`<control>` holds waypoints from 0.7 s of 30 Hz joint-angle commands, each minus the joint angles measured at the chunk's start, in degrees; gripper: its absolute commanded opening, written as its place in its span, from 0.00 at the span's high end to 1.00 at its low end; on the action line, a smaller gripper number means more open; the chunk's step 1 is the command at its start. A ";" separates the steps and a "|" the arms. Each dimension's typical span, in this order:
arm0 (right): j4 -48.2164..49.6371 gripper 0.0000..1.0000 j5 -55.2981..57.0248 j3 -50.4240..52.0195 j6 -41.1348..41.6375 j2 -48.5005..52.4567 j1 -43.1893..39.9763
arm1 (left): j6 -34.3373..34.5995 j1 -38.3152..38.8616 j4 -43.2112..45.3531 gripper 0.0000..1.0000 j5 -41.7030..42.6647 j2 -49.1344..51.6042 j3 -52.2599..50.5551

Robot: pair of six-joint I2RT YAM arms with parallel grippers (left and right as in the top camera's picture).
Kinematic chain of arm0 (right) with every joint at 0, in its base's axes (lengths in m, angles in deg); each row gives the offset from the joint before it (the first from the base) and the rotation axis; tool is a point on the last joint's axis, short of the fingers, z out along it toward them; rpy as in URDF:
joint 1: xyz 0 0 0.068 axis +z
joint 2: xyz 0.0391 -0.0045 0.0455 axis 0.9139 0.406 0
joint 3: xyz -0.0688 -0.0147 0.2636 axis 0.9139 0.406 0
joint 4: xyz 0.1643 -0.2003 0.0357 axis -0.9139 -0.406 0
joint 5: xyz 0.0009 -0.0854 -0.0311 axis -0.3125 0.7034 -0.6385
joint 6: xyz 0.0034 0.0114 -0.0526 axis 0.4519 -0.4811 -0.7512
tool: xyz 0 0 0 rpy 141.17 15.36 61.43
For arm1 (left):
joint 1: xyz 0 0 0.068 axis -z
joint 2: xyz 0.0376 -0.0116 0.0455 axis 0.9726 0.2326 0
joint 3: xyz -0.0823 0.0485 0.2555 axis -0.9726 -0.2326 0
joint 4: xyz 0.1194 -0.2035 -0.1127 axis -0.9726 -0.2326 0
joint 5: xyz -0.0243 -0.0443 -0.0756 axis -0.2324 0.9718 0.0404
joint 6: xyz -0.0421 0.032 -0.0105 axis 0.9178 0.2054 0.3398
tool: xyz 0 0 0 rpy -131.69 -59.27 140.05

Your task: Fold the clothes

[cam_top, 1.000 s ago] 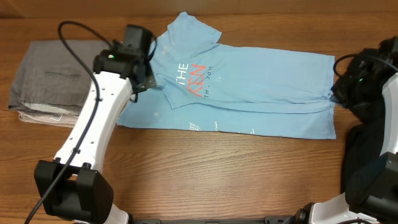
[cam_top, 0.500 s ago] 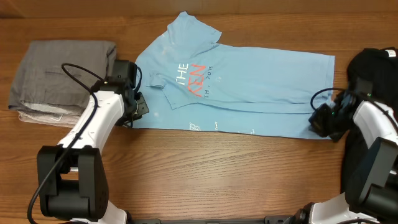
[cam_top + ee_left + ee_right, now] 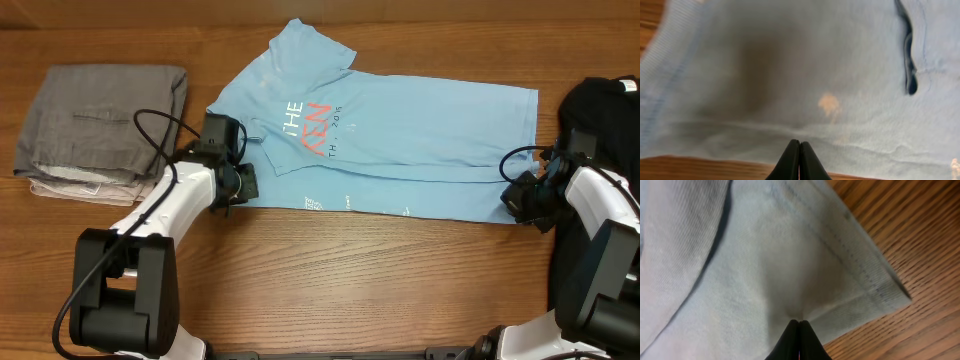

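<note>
The light blue T-shirt (image 3: 420,130) lies flat across the table, neck to the left, with white and coral lettering (image 3: 305,125) on the chest. My left gripper (image 3: 243,183) is at the shirt's near left edge. In the left wrist view its jaws (image 3: 799,144) are shut at the fabric (image 3: 790,75) just inside the hem. My right gripper (image 3: 515,197) is at the near right corner. In the right wrist view its jaws (image 3: 799,322) are shut on the cloth (image 3: 765,255), which puckers at the tips. The neck label is hidden.
A folded grey garment (image 3: 100,120) lies at the far left. A black cloth mass (image 3: 600,110) sits at the right edge beside the right arm. Bare wooden table (image 3: 350,280) runs along the front.
The left gripper has come down from the collar area to the shirt's near left edge. The right gripper has moved down to the near right corner and settled there.
</note>
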 commanded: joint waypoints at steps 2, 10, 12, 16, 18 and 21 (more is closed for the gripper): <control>1.49 0.96 3.32 1.14 1.88 -0.59 0.28 | -2.45 0.42 3.28 0.96 -0.22 0.17 -4.07; 6.64 0.96 3.34 6.51 1.99 -0.59 0.28 | -2.16 0.37 4.22 0.94 -3.45 0.17 -6.73; 6.32 0.96 4.13 7.54 2.16 -0.59 0.28 | -1.05 0.37 3.50 0.93 -3.50 0.17 -7.08; 1.42 0.96 11.13 8.28 9.53 -0.59 0.22 | 2.73 0.37 -0.70 0.96 -3.65 0.17 -7.21; -0.66 0.96 12.61 8.28 10.80 -0.59 0.15 | 2.97 0.37 -3.06 0.96 -3.67 0.17 -7.21; -2.56 0.96 12.74 8.26 10.86 -0.59 -0.31 | 2.99 0.35 -6.82 0.96 -3.65 0.17 -7.21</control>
